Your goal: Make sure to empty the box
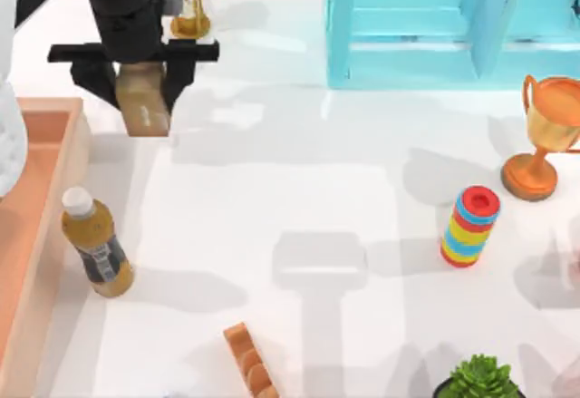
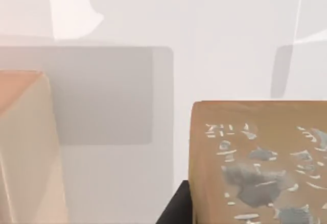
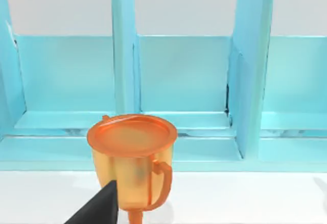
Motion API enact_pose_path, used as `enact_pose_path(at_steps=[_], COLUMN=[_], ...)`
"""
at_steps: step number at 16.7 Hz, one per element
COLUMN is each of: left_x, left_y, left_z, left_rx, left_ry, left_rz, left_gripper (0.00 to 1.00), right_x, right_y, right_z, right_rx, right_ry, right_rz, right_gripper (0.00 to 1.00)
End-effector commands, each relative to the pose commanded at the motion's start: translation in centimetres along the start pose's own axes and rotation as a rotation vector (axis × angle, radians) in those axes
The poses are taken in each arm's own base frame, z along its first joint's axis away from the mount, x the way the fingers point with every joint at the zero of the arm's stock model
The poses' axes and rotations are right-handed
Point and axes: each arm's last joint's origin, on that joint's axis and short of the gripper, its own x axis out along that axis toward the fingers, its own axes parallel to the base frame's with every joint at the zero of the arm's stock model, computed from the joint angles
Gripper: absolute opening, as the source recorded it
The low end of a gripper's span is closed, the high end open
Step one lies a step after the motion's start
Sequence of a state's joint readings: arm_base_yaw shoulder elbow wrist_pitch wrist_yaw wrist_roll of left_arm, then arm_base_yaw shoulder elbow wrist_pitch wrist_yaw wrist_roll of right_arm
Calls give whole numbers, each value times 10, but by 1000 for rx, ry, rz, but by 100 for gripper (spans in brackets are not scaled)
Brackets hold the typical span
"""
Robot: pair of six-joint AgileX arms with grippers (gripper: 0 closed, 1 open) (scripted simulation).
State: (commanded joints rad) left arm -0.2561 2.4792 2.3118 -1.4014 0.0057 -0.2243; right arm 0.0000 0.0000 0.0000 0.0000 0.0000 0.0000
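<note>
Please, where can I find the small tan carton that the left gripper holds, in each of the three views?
Top view: the tan carton hangs between the left gripper fingers, over the white table just right of the box corner.
Left wrist view: the carton is close up, its printed face showing.
Right wrist view: not in it.
Shared landmark: the box's pale peach wall, beside the carton in both views.

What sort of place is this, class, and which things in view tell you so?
Probably a simulated robot test tabletop: the left gripper holds a tan carton above a white table strewn with unrelated props, such as a trophy, ring stack and turquoise shelf.
</note>
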Motion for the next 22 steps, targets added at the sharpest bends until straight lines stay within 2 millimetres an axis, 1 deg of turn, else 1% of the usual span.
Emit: enact_pose_path(at_steps=[4,7,8,10,12,14,15,16,19,22], left_x=[1,-2,0,12,27,40,44,45,45,45], left_y=[0,-21,-27,-31,-26,-9,-2,0,0,0], left_z=[0,-1,-1,-1,-1,0,0,0,0,0], left_rx=[4,75,92,100,82,29,7,0,0,0], left_ry=[1,-52,-67,-69,-48,-16,-4,0,0,0], left_rz=[-4,-50,-62,-69,-55,-20,-5,0,0,0], left_gripper=[0,0,0,0,0,0,0,0,0,23], right_x=[0,0,0,0,0,0,0,0,0,0], right_y=[0,0,0,0,0,0,0,0,0,0], right_z=[0,0,0,0,0,0,0,0,0,0], right_rx=[0,0,0,0,0,0,0,0,0,0], right_ry=[0,0,0,0,0,0,0,0,0,0], right_rz=[0,0,0,0,0,0,0,0,0,0], right_gripper=[100,100,100,100,100,100,100,100,100,100])
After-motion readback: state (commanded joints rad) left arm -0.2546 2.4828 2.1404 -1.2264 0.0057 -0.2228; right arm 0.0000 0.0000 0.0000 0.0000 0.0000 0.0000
